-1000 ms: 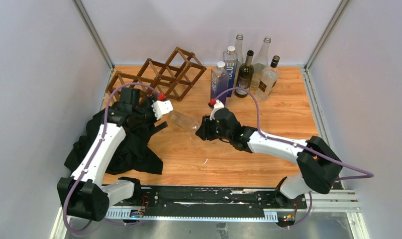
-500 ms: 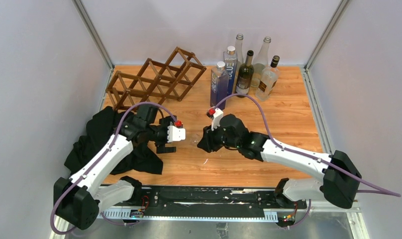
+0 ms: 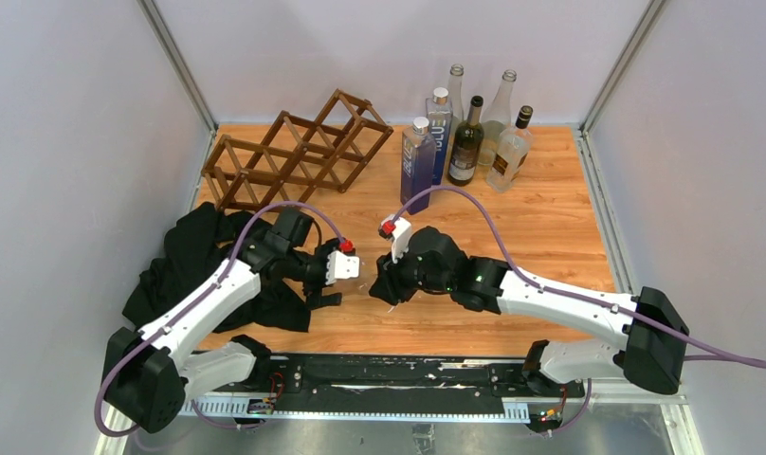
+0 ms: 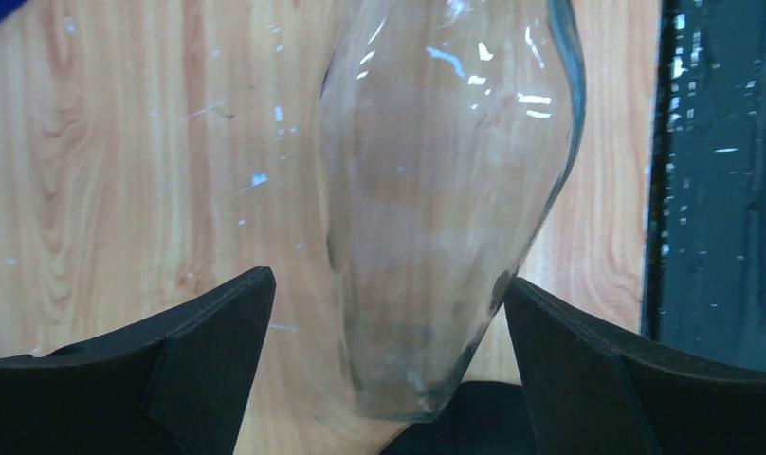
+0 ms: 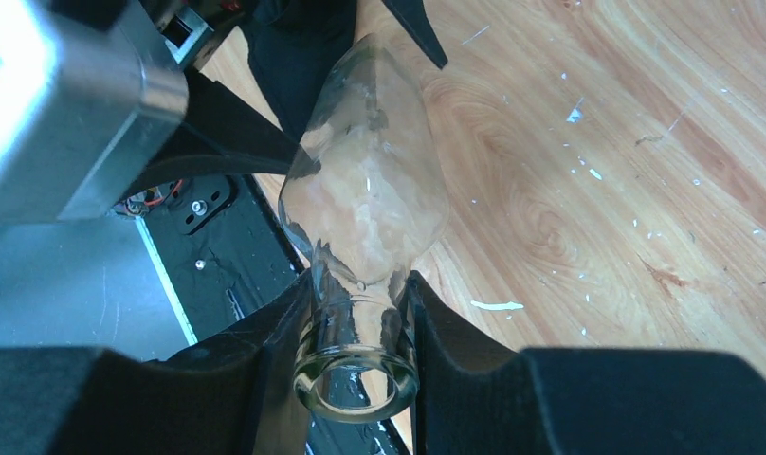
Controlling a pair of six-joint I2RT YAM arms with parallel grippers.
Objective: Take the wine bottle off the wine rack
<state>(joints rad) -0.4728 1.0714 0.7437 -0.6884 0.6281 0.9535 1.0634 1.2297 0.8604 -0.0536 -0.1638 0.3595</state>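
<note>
Find the wine rack (image 3: 294, 152) at the far left corner of the worktop (image 3: 550, 218). A black cloth (image 3: 185, 261) lies bunched along the left edge, partly under the left arm.

The left gripper (image 4: 387, 282) stands wide. Its two fingers flank the base end of the clear wine bottle (image 4: 446, 171); you cannot tell whether either finger touches the glass.

The wine bottle is off the rack and well apart from it, near the middle of the near edge, between the two grippers.

The right gripper (image 5: 360, 284) is clamped narrow on the bottle's neck, just below the mouth.

A group of standing bottles (image 3: 466, 133) occupies the far edge, right of the rack.
</note>
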